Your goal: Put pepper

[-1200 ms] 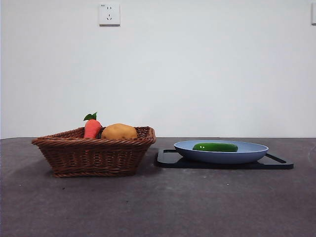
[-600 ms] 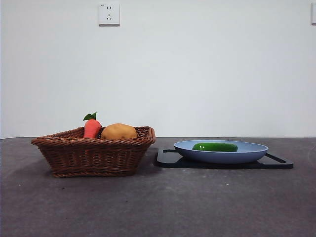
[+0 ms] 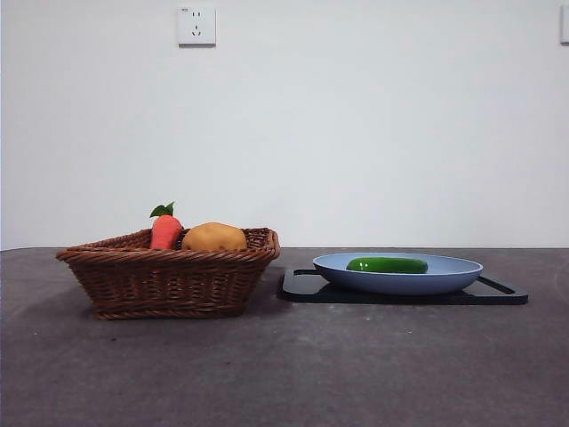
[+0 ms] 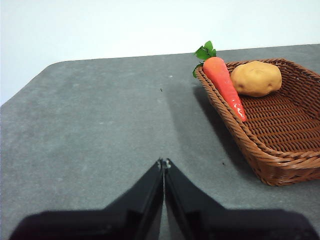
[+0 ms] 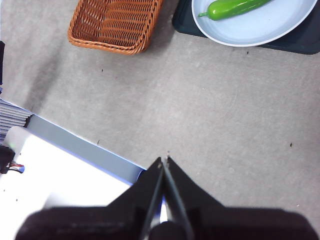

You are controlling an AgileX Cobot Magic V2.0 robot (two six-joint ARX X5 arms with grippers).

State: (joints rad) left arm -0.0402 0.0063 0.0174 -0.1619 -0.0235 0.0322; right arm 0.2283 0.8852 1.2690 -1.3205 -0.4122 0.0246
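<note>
1. Left claw (image 4: pixel 163 162) hung over bare grey table (image 3: pixel 284 374), jaws pressed together, nothing pinched; wicker basket (image 4: pixel 280 150) sat near it, apart, no contact.
2. Right claw (image 5: pixel 164 160) hovered high over the table near its front edge, jaws pressed together, nothing between them; well apart from basket and plate.
3. Neither arm showed in the front view.
4. Basket (image 3: pixel 169 276) stood on the table's left half, brown weave, rim wider than its base.
5. Inside the basket: orange carrot (image 3: pixel 165 231) with green leaves, leaning along one side wall; tan potato (image 3: pixel 214 237) just beside it, toward the far end. Touching or not, cannot tell.
6. Black tray (image 3: pixel 307 286) lay flat on the right half, just beside the basket, a small gap between them.
7. Light blue plate (image 3: pixel 444 277) rested on the tray.
8. Pepper (image 3: pixel 388 265), dark green and glossy, lay on its side in the plate, roughly left of middle in the front view; in the right wrist view (image 5: pixel 231 8) it lay near the plate's rim, stem end pointing toward the basket side.
9. White wall behind the far edge, with a socket (image 3: pixel 196 25) up high.
</note>
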